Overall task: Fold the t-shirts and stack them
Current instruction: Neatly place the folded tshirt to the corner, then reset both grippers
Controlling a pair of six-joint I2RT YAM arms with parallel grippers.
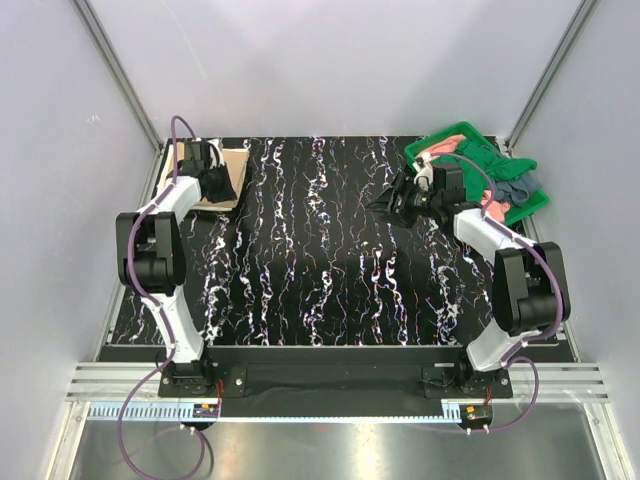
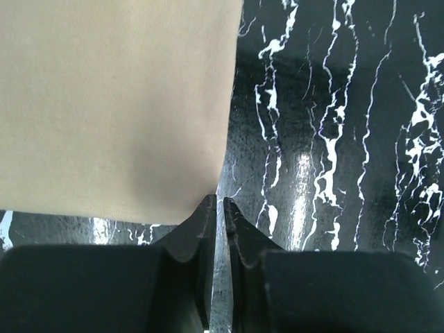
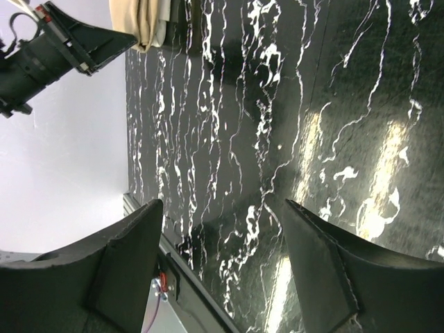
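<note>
A folded tan t-shirt (image 1: 234, 160) lies at the table's far left corner. It fills the upper left of the left wrist view (image 2: 111, 104). My left gripper (image 1: 228, 192) hovers over it. Its tips (image 2: 216, 201) sit at the shirt's near corner with only a thin slit between them, and nothing shows in that slit. Salmon-pink (image 1: 440, 148), dark green (image 1: 490, 160) and grey-blue (image 1: 520, 188) t-shirts lie bunched in the tray. My right gripper (image 1: 386, 203) stands just left of the tray, open and empty (image 3: 218, 202) above the bare table.
The green plastic tray (image 1: 455, 131) sits at the far right corner of the black marbled table (image 1: 320, 260). The right wrist view shows the left arm (image 3: 55, 48) and the tan shirt (image 3: 149, 24) far off. Grey walls close in the back and sides.
</note>
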